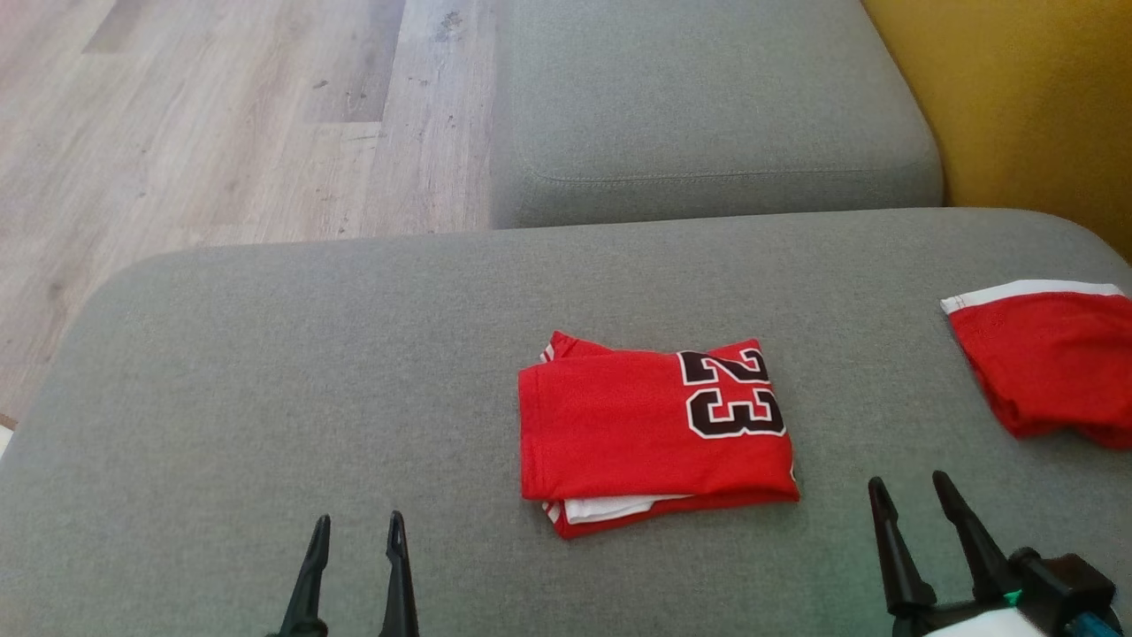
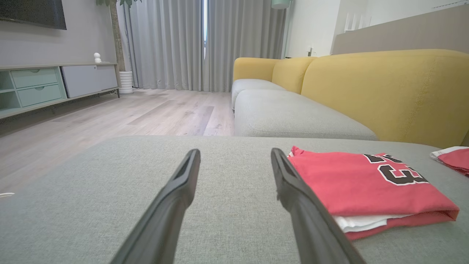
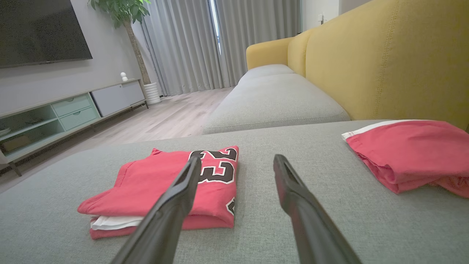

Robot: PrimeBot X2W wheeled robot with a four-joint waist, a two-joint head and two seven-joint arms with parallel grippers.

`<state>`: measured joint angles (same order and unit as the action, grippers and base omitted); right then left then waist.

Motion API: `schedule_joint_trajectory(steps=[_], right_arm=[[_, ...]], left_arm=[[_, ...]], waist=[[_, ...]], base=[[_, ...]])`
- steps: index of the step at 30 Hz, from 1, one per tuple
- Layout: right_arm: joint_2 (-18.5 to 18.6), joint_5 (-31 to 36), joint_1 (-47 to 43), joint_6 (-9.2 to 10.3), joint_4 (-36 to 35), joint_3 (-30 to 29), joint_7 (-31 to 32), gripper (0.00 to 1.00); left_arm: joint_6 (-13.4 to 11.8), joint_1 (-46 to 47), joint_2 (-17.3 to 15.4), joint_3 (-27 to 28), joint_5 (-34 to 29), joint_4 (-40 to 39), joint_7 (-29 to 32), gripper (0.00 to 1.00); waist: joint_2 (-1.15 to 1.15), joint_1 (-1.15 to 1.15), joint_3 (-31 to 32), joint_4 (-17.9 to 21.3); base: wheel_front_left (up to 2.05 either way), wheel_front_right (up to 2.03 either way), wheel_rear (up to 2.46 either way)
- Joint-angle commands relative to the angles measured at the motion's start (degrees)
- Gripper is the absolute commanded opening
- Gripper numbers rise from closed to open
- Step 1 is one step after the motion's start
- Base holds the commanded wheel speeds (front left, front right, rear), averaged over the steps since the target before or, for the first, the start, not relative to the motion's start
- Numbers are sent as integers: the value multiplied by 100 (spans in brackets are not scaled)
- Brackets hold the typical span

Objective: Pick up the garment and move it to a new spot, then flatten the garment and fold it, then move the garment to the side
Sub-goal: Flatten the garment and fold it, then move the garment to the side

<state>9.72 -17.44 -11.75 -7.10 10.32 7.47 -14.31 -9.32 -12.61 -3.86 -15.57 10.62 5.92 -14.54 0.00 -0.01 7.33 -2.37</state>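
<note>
– Fingers of the left gripper stand parted and empty at lower left of the head view. The right gripper, lower right, is spread the same way with nothing between. And the garment?

– A red jersey, number 23 facing up, folded into a neat rectangle. It lies mid-cushion on the grey sofa seat, between the two grippers and apart from both. A second red piece sits loosely at the seat's right edge.

– Left wrist view?

– The garment is just right of that gripper's right-hand finger. The finger crosses its near corner in the picture, but contact is not evident. A white inner layer pokes from the near edge.

– Right wrist view?

– Garment ahead and to the left, second red piece to the right, bare seat straight between the fingers.

– What's left, by your reading?

– Folding looks done; the shift to the side appears to be what's left.

– What could spoil it?

– A pinch on the top layer alone would likely peel the stack open. A drag across the rough weave could rumple it or pull the white inner layer out. Set down too far right, it may land on the second red piece.

– Any containers?

– None on the seat. Across the room a white pot holds a tree. The low cabinet has shut drawers and open shelves with dim shapes inside, too blurred to name.
</note>
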Motion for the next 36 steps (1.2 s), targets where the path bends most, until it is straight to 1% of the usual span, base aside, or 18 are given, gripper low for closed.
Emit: schedule_joint_trajectory(steps=[1,4,18,36], right_arm=[[85,61,192,-39,-205,66,-68,100],[44,81,183,-39,-229,10,-68,100],[25,157,176,-39,-234,47,-68,100],[17,159,169,-39,-184,70,-69,100]], left_arm=[[24,210,71,213,-9,-144,-46,100],[90,237,76,225,-58,-95,-46,100],[196,293,94,285,-87,-69,-46,100],[207,247,98,227,-43,-83,-46,100]], waist=[[0,1,-4,-13],[0,1,-11,-48],[0,1,-13,-82],[0,1,-36,-74]], base=[[0,0,0],[0,0,0],[0,0,0],[0,0,0]])
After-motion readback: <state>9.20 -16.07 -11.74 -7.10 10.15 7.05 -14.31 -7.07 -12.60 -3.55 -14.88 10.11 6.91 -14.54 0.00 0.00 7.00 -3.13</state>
